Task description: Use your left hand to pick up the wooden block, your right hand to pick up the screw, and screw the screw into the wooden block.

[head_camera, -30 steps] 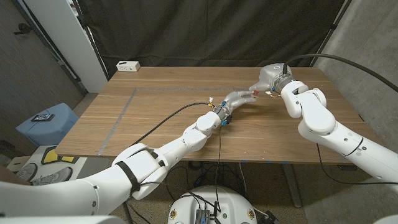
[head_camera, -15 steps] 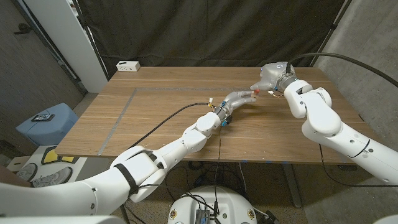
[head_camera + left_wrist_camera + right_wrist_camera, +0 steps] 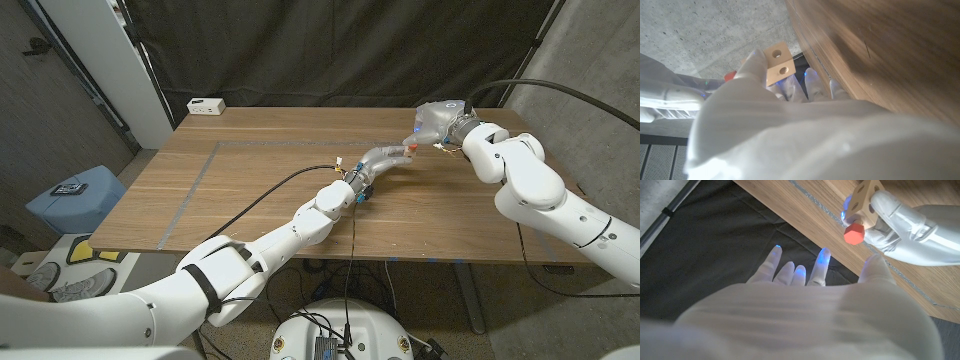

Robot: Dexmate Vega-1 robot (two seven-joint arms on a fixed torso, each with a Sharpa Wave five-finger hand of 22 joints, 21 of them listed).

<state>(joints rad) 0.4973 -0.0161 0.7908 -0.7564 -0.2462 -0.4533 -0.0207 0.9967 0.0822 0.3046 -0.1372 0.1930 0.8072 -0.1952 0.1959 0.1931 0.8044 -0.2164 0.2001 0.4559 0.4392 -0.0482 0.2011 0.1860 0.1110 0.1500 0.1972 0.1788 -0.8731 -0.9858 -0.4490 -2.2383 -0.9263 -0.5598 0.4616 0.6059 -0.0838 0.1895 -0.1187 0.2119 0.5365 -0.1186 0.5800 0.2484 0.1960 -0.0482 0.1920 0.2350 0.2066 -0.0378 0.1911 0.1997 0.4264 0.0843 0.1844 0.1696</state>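
Note:
My left hand is stretched out over the table's far middle and grips the small wooden block, a pale piece with two round holes in one face. The red-headed screw sticks out of the block at the end turned toward my right hand. In the head view the screw shows as a small red spot just past the left fingers. My right hand hovers close behind it with its fingers spread and nothing in them, a short gap away from the screw.
A small white box sits at the table's back left corner. A black cable runs along my left arm over the tabletop. A grey tape line marks the left part of the table. A dark curtain hangs behind.
My right forearm and elbow have swung to the right while the right hand stayed by the block. The left hand and the block have not moved.

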